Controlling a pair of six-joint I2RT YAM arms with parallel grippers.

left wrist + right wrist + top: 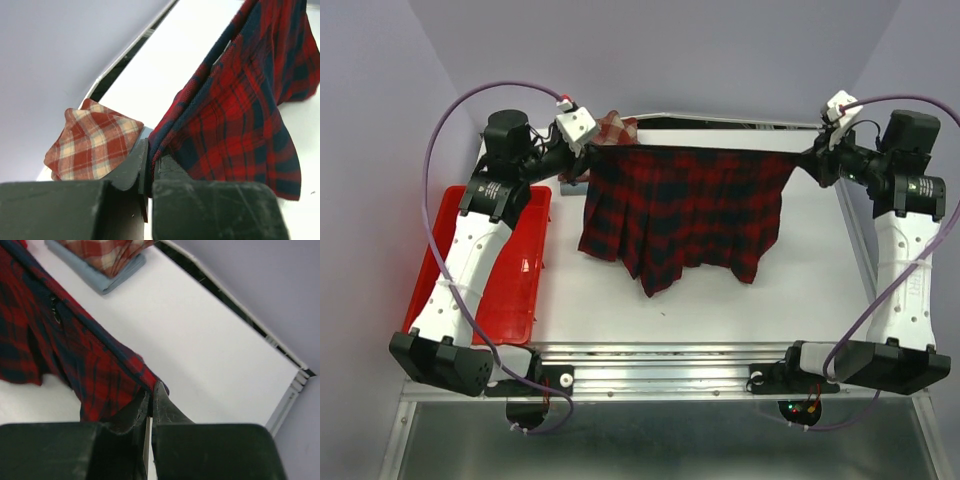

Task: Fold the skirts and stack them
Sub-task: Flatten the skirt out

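A red and navy plaid skirt (pixel 680 215) hangs spread wide over a white worktop (pixel 820 300), held up by its two top corners. Its waistband runs in a nearly straight, taut dark line from one corner to the other. Below that line the cloth falls in soft pleats to an uneven hem, with one point dipping lowest toward the near edge. The left pincer (pixel 152 155) is pressed together on the skirt's left top corner, with a fold of navy edge caught between its dark fingers. The right pincer (pixel 151 392) is likewise pinched shut on the skirt's right top corner, where the cloth narrows to a thin red and navy strip. Just behind the plaid skirt's left corner lies a folded brick-red and cream check skirt (pixel 92 145), resting on top of a folded light blue skirt (pixel 95 275). From above, only a small corner of the check skirt shows past the left arm, and only a strip of the blue one beneath it is visible. The right wrist camera cuts the check skirt off at the picture's top edge. To the left of the plaid skirt sits a red tray (pixel 520 290), largely covered by the left arm. It is not clear from any view whether the plaid skirt's hem touches the worktop or hangs just above it.
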